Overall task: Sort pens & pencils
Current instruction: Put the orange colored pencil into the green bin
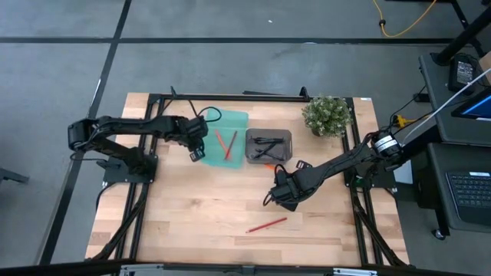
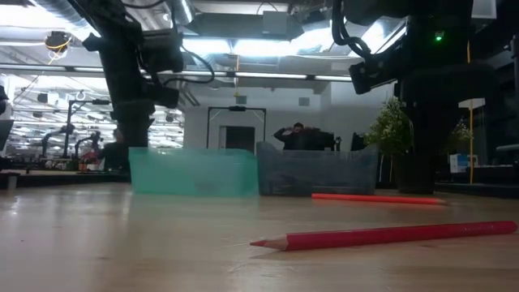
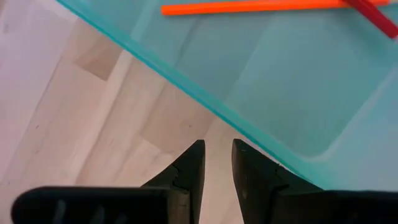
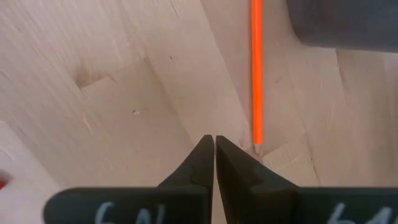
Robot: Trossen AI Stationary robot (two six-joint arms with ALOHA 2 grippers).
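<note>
Your left gripper [image 1: 196,156] hung over the table [image 1: 192,215] at the near-left rim of the teal tray [image 1: 238,119], its fingers [image 3: 189,168] a little apart with nothing between them. Your right gripper [image 1: 281,201] sat low over the middle of the table, in front of the grey tray [image 1: 268,133], with its fingers [image 4: 202,158] pressed together on nothing.

The red pencil [image 1: 266,225] lay loose on the table just in front of the right gripper. In the high view its long axis ran nearly left to right, slightly slanted, with the left end closer to the table's front edge. The low view showed its sharpened tip [image 2: 258,242] at that left end.

An orange pencil [image 4: 256,68] lay flat on the wood just ahead of the right fingers, beside a corner of the grey tray, its long axis running straight away from the gripper and its tip [image 4: 257,148] toward the fingers.

Two red-orange pencils [image 1: 225,143] lay in the teal tray, roughly front to back and crossing near one end. Dark pens [image 1: 267,146] lay tangled in the grey tray; you could not have counted them reliably from above.
</note>
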